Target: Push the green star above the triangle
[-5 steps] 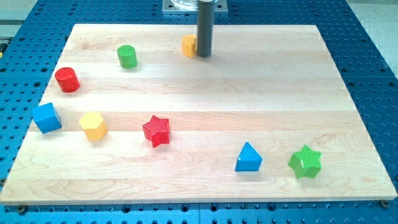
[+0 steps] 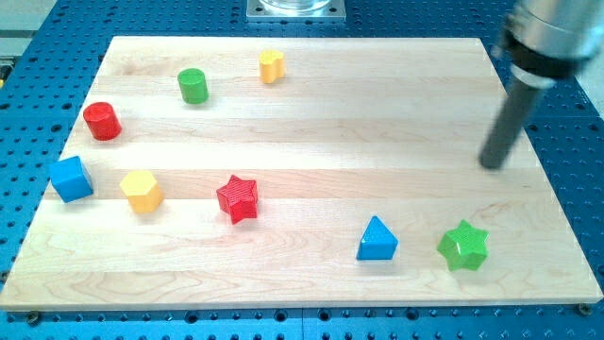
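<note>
Since the earlier frame the rod had swung from the view's top centre, beside the small yellow block (image 2: 272, 65), over to the view's right; every other block sat where it had been; the yellow one had moved a little left and was now fully uncovered.

Camera view: my tip (image 2: 492, 164) was moving fast just over the wooden board (image 2: 311, 123) near its right edge, well apart from all blocks, above and slightly right of the green star (image 2: 463, 246); no claw existed on this rig, just a bare rod, so nothing was spread, pressed or pinching.

Green star lay near the view's bottom right corner, just right of the blue triangle (image 2: 377, 239), not touching it; a gap showed between them.

Others: red star (image 2: 237, 198) mid-board; yellow hexagon (image 2: 142, 191), blue cube (image 2: 71, 178) and red cylinder (image 2: 102, 121) at the view's left; green cylinder (image 2: 192, 85) toward the top left.

Handling, judged: star looked small, light, rigid, likely to slide easily on smooth wood; its points could make it spin off a glancing contact; no gripping possible; best met flat-on from its bottom right side, pushing up and left, steering clear of the triangle.
</note>
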`<state>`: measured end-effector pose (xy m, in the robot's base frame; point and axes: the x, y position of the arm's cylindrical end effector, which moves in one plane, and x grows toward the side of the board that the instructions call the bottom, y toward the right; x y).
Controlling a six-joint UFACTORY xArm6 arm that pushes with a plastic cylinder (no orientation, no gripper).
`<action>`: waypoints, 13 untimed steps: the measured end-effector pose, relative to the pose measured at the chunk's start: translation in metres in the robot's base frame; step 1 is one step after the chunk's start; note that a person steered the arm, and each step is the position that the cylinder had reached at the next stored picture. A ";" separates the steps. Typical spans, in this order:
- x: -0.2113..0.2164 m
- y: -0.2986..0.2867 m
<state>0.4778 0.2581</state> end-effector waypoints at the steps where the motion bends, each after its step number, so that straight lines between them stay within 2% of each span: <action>1: 0.072 -0.005; 2: 0.092 -0.069; 6: 0.123 -0.093; 8: 0.075 -0.179; 10: 0.097 -0.176; 11: 0.090 -0.200; 12: 0.064 -0.211; 13: 0.093 -0.211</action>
<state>0.5704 0.0466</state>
